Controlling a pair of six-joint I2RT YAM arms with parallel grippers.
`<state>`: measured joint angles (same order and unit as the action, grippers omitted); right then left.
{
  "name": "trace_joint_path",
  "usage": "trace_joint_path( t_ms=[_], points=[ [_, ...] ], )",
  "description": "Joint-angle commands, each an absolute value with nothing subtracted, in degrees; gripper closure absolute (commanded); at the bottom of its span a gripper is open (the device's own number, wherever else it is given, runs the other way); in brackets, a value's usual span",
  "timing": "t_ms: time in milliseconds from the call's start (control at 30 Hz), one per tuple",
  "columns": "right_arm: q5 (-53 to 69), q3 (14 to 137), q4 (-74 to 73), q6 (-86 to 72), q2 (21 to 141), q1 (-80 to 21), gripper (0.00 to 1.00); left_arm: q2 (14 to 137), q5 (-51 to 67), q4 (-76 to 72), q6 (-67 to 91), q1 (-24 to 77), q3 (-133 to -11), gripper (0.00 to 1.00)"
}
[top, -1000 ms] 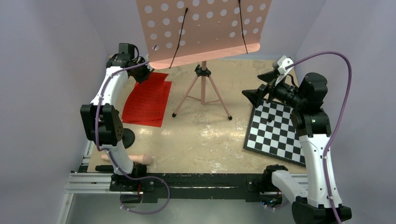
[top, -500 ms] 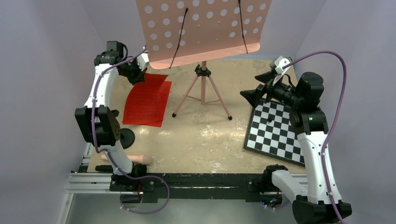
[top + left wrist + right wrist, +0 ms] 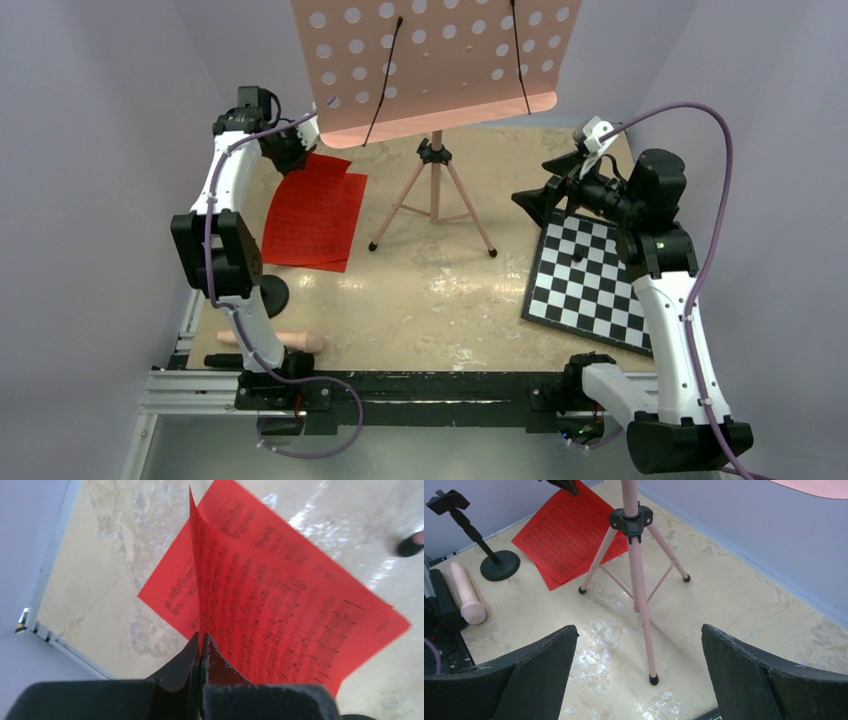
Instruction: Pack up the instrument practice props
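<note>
The music stand (image 3: 450, 105) has a salmon-pink desk dotted with rows of round holes, pink tripod legs, a black hub and black feet. The sheet-music pages (image 3: 315, 215) are bright red with black notation. The checkerboard (image 3: 590, 280) is black and white, the worktop (image 3: 430, 300) mottled beige. The rod (image 3: 466, 597) is pale pink, the round-based stand (image 3: 499, 565) black.

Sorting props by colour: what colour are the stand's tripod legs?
The tripod legs are pink, clearest in the right wrist view.

You find no words, brands or numbers that can be read. The red sheet-music pages (image 3: 280, 615), at ten o'clock in the top view, carry dark printed rows of notation, too blurred to make out.
</note>
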<state>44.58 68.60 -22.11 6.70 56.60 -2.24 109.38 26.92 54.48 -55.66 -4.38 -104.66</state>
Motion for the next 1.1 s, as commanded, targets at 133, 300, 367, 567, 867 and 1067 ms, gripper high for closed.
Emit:
trace_joint_path(
  t_ms=[133, 300, 367, 567, 867, 1067],
  points=[
    [44.32, 68.35, -22.24, 7.44, 53.99, -2.55, 0.01, 114.75, 21.12, 52.36, -57.57, -3.53, -111.81, 1.00],
    [44.07, 68.32, -22.59, 7.80, 53.92, -2.60, 0.01, 112.05, 19.90, 48.38, -57.18, -1.68, -103.82, 1.00],
    [44.22, 68.43, -22.42, 7.75, 54.14, -2.55, 0.01, 110.60, 19.80, 45.54, -57.14, -1.06, -99.94, 1.00],
    [44.46, 68.55, -22.48, 7.69, 54.23, -2.57, 0.01, 108.56, 21.93, 42.59, -58.05, -0.53, -93.39, 1.00],
    [43.53, 68.59, -23.69, 8.75, 53.51, -2.55, 0.01, 97.19, 28.81, 47.85, -54.95, -0.69, -91.44, 1.00],
    [43.97, 68.32, -23.06, 8.49, 53.84, -2.56, 0.01, 87.12, 30.75, 52.52, -56.30, -1.39, -85.30, 1.00]
  ],
)
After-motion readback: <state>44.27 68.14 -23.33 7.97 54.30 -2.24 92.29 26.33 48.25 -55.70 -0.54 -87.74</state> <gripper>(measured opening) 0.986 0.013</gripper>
